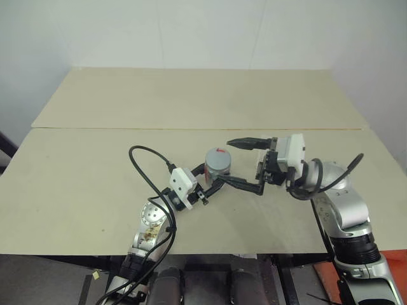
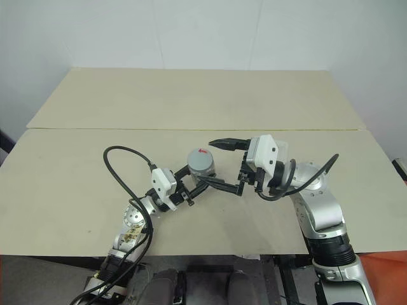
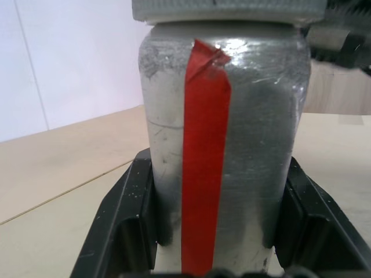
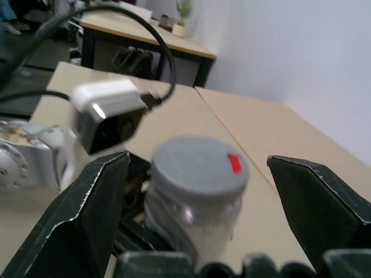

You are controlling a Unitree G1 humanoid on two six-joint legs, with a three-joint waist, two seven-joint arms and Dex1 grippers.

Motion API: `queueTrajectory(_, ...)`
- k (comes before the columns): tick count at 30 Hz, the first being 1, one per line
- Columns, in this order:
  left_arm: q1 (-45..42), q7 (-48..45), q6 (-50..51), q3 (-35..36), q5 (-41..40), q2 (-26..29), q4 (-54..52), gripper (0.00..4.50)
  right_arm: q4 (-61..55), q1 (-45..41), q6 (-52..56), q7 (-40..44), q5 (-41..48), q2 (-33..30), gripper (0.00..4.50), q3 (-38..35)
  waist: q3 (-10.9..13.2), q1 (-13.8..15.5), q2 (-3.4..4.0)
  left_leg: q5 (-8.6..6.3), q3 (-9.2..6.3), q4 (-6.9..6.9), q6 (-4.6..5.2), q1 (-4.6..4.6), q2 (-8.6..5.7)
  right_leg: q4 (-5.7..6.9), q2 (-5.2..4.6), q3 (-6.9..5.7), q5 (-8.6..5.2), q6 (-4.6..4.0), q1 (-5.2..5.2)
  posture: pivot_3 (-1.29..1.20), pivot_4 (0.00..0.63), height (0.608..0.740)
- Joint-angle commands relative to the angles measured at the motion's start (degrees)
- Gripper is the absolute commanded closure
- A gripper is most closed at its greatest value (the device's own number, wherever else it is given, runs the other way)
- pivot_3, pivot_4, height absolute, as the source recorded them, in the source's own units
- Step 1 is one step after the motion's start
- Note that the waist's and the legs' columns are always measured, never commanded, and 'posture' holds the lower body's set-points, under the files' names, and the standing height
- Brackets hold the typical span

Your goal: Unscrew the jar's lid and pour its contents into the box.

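Note:
The jar (image 1: 219, 169) is a silvery-grey cylinder with a red vertical stripe, and it stands upright above the middle of the table. My left gripper (image 1: 206, 178) is shut on its lower body; the left wrist view shows the jar (image 3: 220, 145) wedged between the black fingers (image 3: 124, 220). The grey lid (image 1: 218, 157) sits on top of the jar. My right gripper (image 1: 227, 162) comes in level from the right and is open. Its fingers (image 4: 98, 197) stand on either side of the lid (image 4: 194, 165) with a gap on both sides. The box is out of view.
The pale wooden table (image 1: 95, 178) has a seam (image 1: 191, 129) running across behind the jar. A black cable (image 1: 143, 166) loops up from my left arm. Another table (image 4: 145, 35) with a small plant stands in the room behind.

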Motion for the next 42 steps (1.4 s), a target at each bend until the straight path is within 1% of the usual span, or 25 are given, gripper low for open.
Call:
queueTrajectory(1, 0.05, -0.06, -1.62, 0.06, -0.83, -0.22, -0.7, 2.39, -3.2, -1.34, -0.68, -0.27, 1.2, -0.25, 0.06, -1.32, 0.0, 0.01, 0.0, 0.0, 0.0, 0.0, 0.0, 0.0, 0.0, 0.0, 0.0, 0.0, 0.0, 0.0, 0.0, 0.0, 0.15, 0.74)
queueTrajectory(5, -0.08, 0.14, -1.6, -0.13, -0.66, -0.42, -0.64, 2.39, -2.35, -3.39, -0.36, -2.85, -0.46, 1.9, 0.06, 0.13, 0.0, -0.11, 0.0, 0.0, 0.0, 0.0, 0.0, 0.01, 0.0, 0.01, 0.0, 0.0, 0.0, 0.0, 0.01, 0.0, 0.15, 0.74)
queueTrajectory(12, -0.59, 0.11, -1.7, -0.15, -0.47, -0.67, -0.3, 2.39, 1.38, -6.22, -1.01, -4.9, -3.92, 5.13, 0.06, 2.69, 0.0, -0.07, 0.0, 0.0, 0.0, 0.01, 0.0, 0.01, 0.0, 0.01, 0.02, 0.0, 0.0, 0.0, 0.01, 0.0, 0.15, 0.74)
queueTrajectory(18, -0.79, 0.01, -1.88, -0.09, -0.48, -0.71, -0.07, 2.39, 3.53, -7.22, -1.02, -5.52, -5.51, 6.03, 0.06, 3.36, 0.0, -0.01, 0.0, 0.0, 0.02, 0.01, 0.0, 0.0, -0.01, 0.01, 0.01, 0.0, 0.0, 0.0, 0.0, 0.0, 0.15, 0.74)
queueTrajectory(42, -1.24, -0.67, -2.32, -0.06, -0.76, -0.56, 0.83, 2.39, 2.47, -3.44, -1.19, -5.74, -5.17, 0.07, 0.06, -1.16, 0.0, -0.02, 0.0, 0.0, 0.01, 0.01, 0.0, 0.01, 0.0, 0.01, 0.02, 0.0, 0.0, 0.0, 0.0, 0.0, 0.15, 0.74)
